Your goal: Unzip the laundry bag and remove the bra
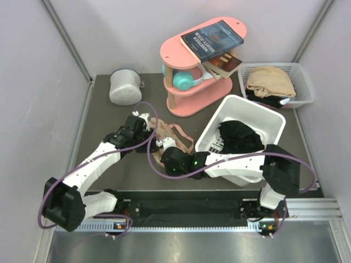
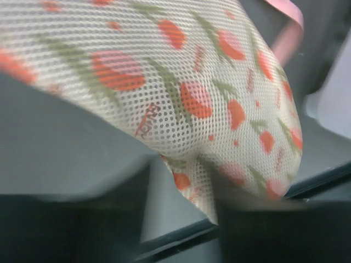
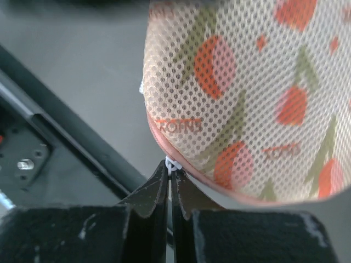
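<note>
In the overhead view, most of the laundry bag (image 1: 178, 137) at centre lies hidden under the left gripper (image 1: 148, 127) and the right gripper (image 1: 163, 143); only a patch with pink edging shows. In the left wrist view the bag runs off the top and left edges, and the fingers (image 2: 71, 219) along the bottom are dark blurs, so their hold cannot be told. In the right wrist view the bag is cut off at top and right, and the zip pull (image 3: 171, 163) is only a white speck at the pinched tips.

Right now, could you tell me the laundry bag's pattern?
The laundry bag is cream mesh with red and green floral motifs; clearest in the left wrist view.
</note>
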Action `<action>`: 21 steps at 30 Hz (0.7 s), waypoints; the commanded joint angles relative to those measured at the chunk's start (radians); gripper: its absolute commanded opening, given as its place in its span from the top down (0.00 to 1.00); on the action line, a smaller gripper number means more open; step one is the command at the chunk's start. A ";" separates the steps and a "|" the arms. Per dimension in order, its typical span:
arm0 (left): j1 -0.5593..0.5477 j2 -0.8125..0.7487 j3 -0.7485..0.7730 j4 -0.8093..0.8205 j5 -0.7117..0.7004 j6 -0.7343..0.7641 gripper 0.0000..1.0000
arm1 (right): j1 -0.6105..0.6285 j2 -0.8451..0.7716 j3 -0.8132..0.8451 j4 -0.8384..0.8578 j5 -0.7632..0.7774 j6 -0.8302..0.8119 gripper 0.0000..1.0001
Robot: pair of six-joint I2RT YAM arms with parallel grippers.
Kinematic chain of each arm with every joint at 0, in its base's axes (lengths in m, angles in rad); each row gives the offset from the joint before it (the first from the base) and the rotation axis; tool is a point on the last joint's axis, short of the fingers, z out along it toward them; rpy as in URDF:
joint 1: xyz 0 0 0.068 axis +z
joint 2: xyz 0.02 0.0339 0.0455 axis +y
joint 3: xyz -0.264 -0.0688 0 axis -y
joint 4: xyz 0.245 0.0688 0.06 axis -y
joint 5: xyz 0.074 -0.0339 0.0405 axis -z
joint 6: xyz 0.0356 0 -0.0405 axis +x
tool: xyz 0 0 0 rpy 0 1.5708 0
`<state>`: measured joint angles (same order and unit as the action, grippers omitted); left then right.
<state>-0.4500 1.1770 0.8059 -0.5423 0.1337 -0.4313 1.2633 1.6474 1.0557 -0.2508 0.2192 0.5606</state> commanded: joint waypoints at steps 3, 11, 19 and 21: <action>0.005 -0.140 -0.005 -0.183 -0.195 -0.113 0.20 | 0.019 0.083 0.099 0.079 -0.112 0.009 1.00; 0.005 -0.509 -0.215 -0.252 -0.138 -0.501 0.11 | 0.018 0.160 0.174 0.100 -0.184 -0.011 1.00; 0.002 -0.662 -0.369 -0.077 -0.034 -0.702 0.17 | 0.019 0.209 0.242 0.099 -0.239 -0.047 1.00; 0.002 -0.646 -0.372 -0.088 -0.046 -0.696 0.19 | 0.018 0.206 0.242 0.102 -0.241 -0.050 1.00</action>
<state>-0.4385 0.5209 0.4423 -0.7246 0.0330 -1.0618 1.2736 1.8511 1.2148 -0.2199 0.0151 0.5323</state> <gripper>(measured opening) 0.827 0.009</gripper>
